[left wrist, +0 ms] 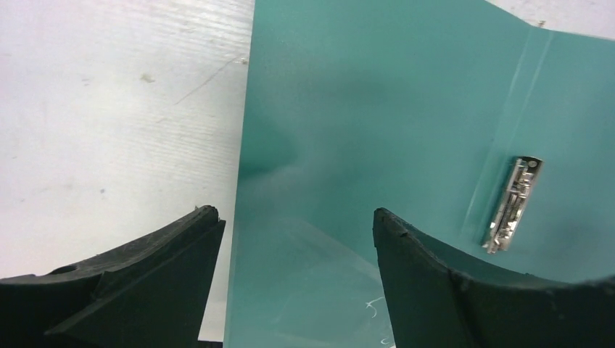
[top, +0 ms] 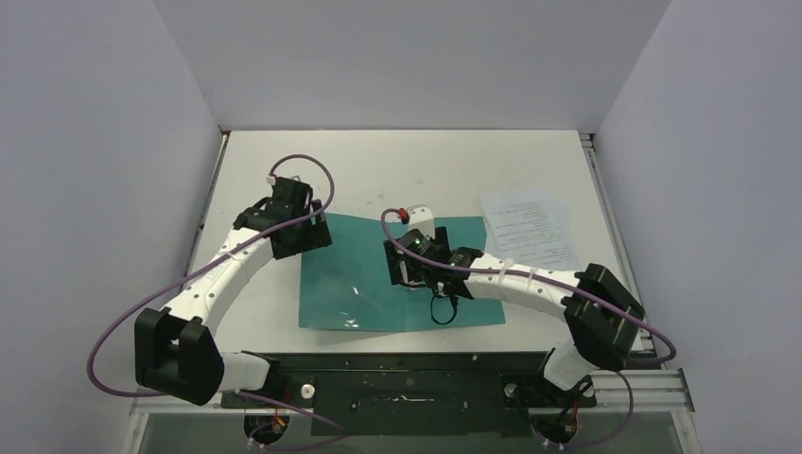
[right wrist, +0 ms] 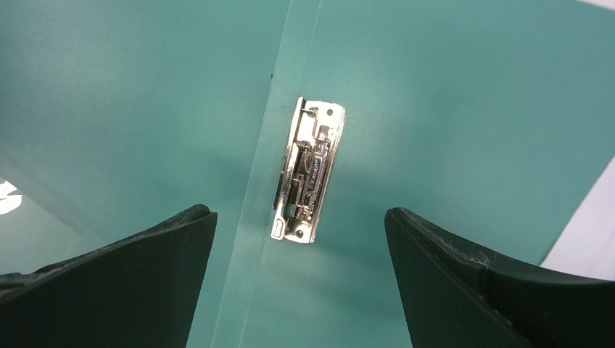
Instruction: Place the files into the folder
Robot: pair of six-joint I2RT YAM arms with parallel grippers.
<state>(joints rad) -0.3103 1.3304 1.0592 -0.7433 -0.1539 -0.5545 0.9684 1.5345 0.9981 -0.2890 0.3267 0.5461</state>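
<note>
The teal folder (top: 369, 284) lies open, its left cover still raised a little, in the middle of the table. A metal clip (right wrist: 308, 170) is fixed beside its centre fold and also shows in the left wrist view (left wrist: 513, 204). A glossy clear sleeve (left wrist: 312, 290) lies on the folder's left half. White printed sheets (top: 530, 230) lie on the table to the right of the folder. My left gripper (top: 305, 235) is open and empty over the folder's left edge (left wrist: 297, 217). My right gripper (top: 413, 265) is open and empty above the clip (right wrist: 301, 214).
The white table (left wrist: 109, 109) shows to the left of the folder and at its right edge (right wrist: 591, 225). Grey walls enclose the table on three sides. A black base rail (top: 407, 378) runs along the near edge.
</note>
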